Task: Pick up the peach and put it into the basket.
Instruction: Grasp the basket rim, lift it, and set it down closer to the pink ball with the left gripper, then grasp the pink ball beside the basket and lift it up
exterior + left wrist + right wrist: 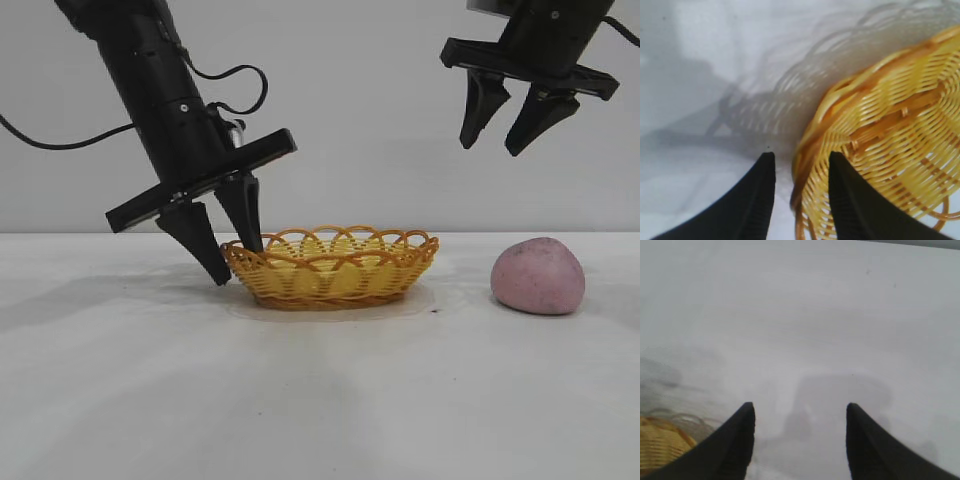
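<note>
The pink peach (538, 276) lies on the white table at the right, apart from the basket. The yellow-orange wicker basket (330, 268) sits at the middle. My left gripper (238, 265) is low at the basket's left end and open; one finger is outside the rim and one inside, with the rim between them in the left wrist view (802, 156). My right gripper (491, 148) hangs open and empty high above the table, above and a little left of the peach. The right wrist view shows its gripper (800, 406) over bare table; the peach is out of that view.
The white table (320, 400) spreads wide in front of the basket and the peach. A plain grey wall stands behind. The basket shows close up in the left wrist view (890, 125), and its edge shows in the right wrist view (660, 442).
</note>
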Tool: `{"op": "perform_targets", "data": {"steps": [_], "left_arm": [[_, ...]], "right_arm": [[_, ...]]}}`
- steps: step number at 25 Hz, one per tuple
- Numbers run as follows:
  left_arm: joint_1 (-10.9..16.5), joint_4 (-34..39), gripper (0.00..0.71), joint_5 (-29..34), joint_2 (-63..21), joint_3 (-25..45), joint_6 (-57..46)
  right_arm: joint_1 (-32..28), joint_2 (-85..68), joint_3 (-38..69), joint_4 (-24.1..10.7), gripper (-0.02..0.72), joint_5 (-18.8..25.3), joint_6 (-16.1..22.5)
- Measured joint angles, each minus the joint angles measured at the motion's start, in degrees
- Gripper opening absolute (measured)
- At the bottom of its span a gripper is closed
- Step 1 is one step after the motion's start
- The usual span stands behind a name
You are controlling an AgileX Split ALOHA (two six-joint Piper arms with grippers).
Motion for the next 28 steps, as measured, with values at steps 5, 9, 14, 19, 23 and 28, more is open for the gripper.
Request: {"op": "perform_targets", "data": {"steps": [5,9,14,19,23,28], "left_arm": [[0.0,3.4,0.344,4.1,0.0,-4.5,0.0],[0.0,8.7,0.538,4.6,0.0,-8.5,-0.1],[0.0,17.3,0.552,5.0,0.0,-11.4,-0.5],[0.9,23.6,0.496,5.1,0.0,-11.6,-2.0],[4.2,24.5,0.496,5.1,0.0,-11.6,-2.0],[9.1,25.4,0.496,5.1,0.0,-11.6,-2.0]], "right_arm": [[0.0,0.0,0.0,0.0,0.361,0.0,-0.1],[0.0,0.0,0.0,0.0,0.361,0.1,-0.1],[0.0,0.0,0.0,0.0,0.361,0.9,-0.1],[0.0,0.0,0.0,0.0,0.361,1.2,-0.1],[0.0,0.0,0.0,0.0,0.361,1.2,-0.1],[0.0,0.0,0.0,0.0,0.361,1.7,-0.1]]}}
